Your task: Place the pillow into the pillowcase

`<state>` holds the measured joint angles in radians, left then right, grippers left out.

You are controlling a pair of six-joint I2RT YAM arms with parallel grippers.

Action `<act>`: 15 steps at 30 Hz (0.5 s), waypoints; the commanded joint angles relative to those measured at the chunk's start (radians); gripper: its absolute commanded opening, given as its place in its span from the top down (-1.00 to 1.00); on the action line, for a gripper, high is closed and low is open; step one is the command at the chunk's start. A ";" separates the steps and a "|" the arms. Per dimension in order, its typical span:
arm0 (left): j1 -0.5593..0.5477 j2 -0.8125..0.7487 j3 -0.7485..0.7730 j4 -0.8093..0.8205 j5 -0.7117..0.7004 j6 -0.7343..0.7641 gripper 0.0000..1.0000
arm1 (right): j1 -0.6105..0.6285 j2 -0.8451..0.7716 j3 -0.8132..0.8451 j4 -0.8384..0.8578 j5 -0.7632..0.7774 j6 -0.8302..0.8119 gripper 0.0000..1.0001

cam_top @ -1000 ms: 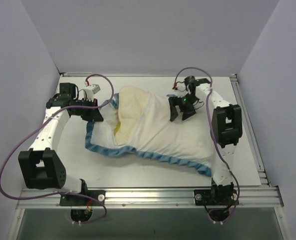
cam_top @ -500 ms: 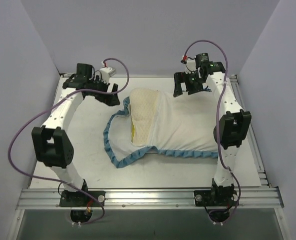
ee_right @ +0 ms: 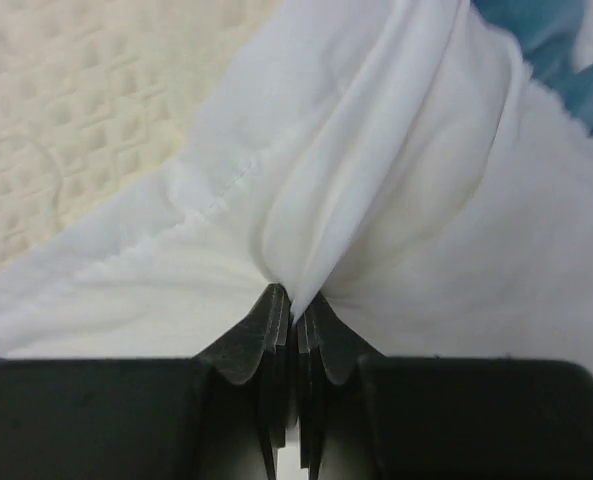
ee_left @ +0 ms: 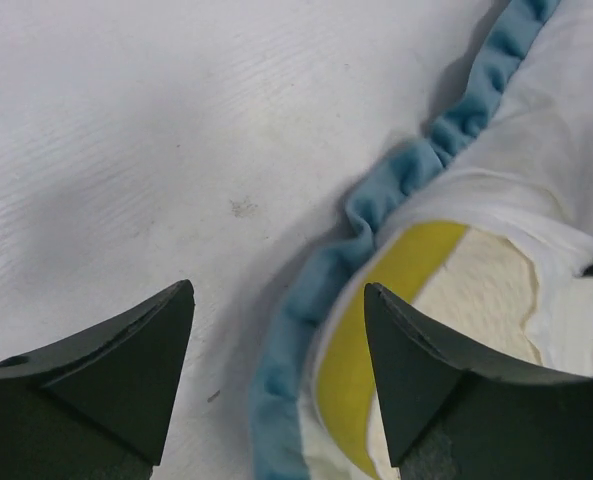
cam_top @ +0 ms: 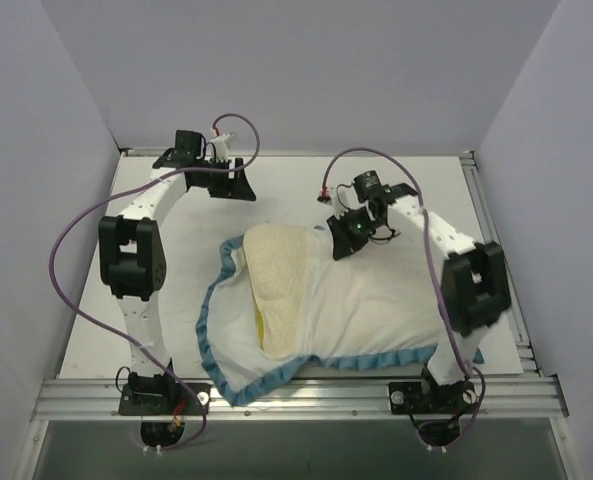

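1. moved since a second ago: pillowcase (cam_top: 376, 310) and pillow (cam_top: 276, 285) have slid together toward the near edge of the worktop (cam_top: 286, 185) and the open mouth still faces left.
2. right gripper (cam_top: 348, 238): was up at the far edge with its jaws apart half a second ago. it has come in over the far side of the bundle and is now pressed together, pinching a raised fold of the pillowcase's white cloth. the wrist view shows the fold running straight into the closed tips.
3. left gripper (cam_top: 238, 188): spread wide and holding nothing. it hangs over bare worktop at the far left, apart from the cloth. its wrist view looks down on the teal trim (ee_left: 396, 180) and the pillow's yellow side band (ee_left: 376, 300).
4. pillow, location: partly inside the pillowcase, lying on the worktop near its front edge. the cream dimpled face and the yellow band still show at the mouth. the right-hand part is under white cloth.
5. step in hand, my reading: drawing the cover over the pillow. insertion is well begun but not finished.
6. next move, my reading: bring my left gripper down onto the trim at the mouth and take a hold there. then pull that edge across the exposed end after my right lets go of its pinch. the loose cloth may bunch instead of sliding.
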<state>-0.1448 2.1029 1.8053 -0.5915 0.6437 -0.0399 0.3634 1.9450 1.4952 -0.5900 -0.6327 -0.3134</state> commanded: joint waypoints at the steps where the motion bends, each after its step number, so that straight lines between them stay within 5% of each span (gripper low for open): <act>1: 0.021 -0.083 -0.066 0.107 0.228 -0.041 -0.51 | 0.072 -0.356 -0.223 0.036 0.082 -0.238 1.00; 4: 0.019 -0.102 -0.147 0.093 0.345 -0.029 -0.45 | 0.074 -0.209 -0.167 -0.078 0.154 -0.195 0.83; 5: 0.022 -0.115 -0.159 0.084 0.370 -0.017 -0.49 | 0.065 -0.169 -0.094 -0.144 0.136 -0.181 0.63; 6: 0.024 -0.125 -0.172 0.041 0.390 0.027 -0.58 | 0.025 -0.140 -0.034 -0.190 0.075 -0.143 0.05; 7: 0.024 -0.154 -0.170 0.004 0.401 0.069 -0.64 | 0.002 -0.109 0.064 -0.218 0.044 -0.098 -0.15; 11: 0.011 -0.237 -0.205 -0.191 0.378 0.274 -0.80 | -0.046 -0.043 0.290 -0.257 -0.042 0.097 -0.35; 15: -0.018 -0.244 -0.257 -0.309 0.266 0.391 -0.82 | 0.002 0.076 0.459 -0.310 -0.082 0.126 -0.48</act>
<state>-0.1390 1.9060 1.5661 -0.7734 0.9447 0.1944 0.3050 2.0029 1.8355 -0.8040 -0.6331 -0.2584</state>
